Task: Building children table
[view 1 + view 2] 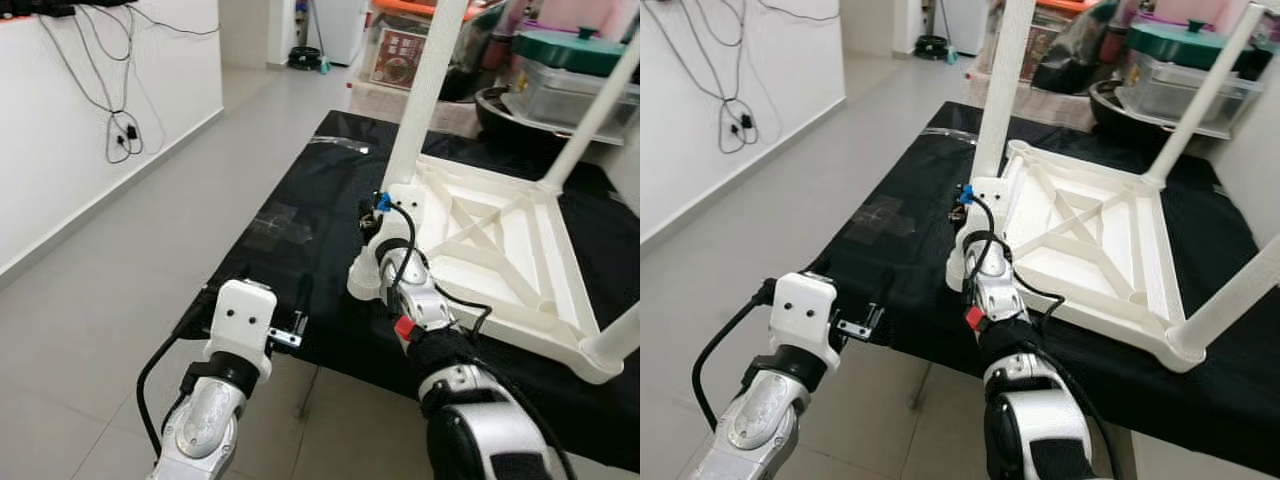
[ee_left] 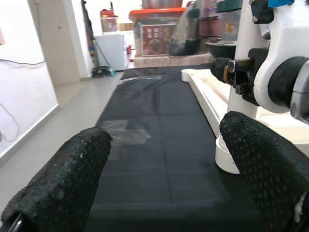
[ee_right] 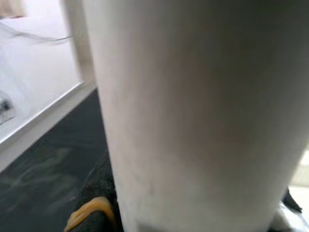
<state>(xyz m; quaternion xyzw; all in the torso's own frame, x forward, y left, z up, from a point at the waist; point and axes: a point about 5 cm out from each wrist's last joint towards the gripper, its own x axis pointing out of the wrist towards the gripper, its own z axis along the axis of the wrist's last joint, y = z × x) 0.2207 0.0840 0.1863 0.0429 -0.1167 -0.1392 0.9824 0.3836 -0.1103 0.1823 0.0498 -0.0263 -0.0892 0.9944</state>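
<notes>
Grey floor tiles and a white wall with dangling black cables take up the left of the frame; a black cloth-covered work surface runs from the centre to the right. On that cloth lies the white children's table, upside down, its ribbed underside facing up. Three white legs rise from its corners: one at upper centre, one at upper right, one at the lower right edge. Storage boxes and a green-lidded container stand behind it along the top of the frame.

The right gripper sits at the near-left corner of the table, at the foot of the upper-centre leg. Its wrist camera shows that white leg pressed very close between the dark fingers, so it reads as clamped around the leg (contact surfaces are largely hidden).

The left gripper is at the near edge of the cloth, lower left of the frame, clear of the table. Its padded black fingers stand wide apart with nothing between them.
</notes>
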